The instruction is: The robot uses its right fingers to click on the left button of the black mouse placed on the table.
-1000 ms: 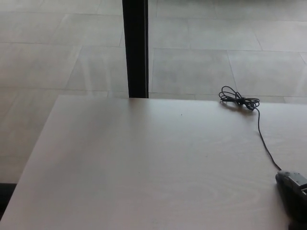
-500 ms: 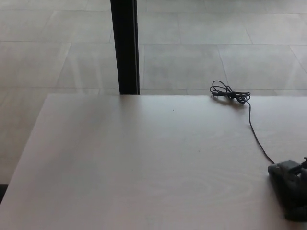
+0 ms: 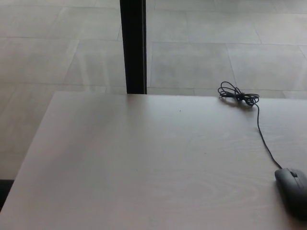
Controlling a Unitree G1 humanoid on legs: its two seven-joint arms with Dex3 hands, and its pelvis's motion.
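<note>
The black mouse (image 3: 293, 191) lies on the pale wooden table (image 3: 144, 163) at the right edge of the head view, partly cut off by the picture's border. Its thin black cable (image 3: 265, 141) runs away from it to a coiled bundle (image 3: 237, 95) near the table's far edge. The mouse's top is bare, with nothing resting on it. Neither of my hands shows in this view.
A black vertical post (image 3: 133, 45) stands behind the table's far edge. Beyond it lies a pale tiled floor (image 3: 201, 57). The table's left edge (image 3: 29, 153) runs diagonally down the picture's left side.
A dark lumpy shape lay on the mouse's front half a second ago; it is gone now and the mouse shows bare. The whole picture has shifted slightly, so the camera has moved.
</note>
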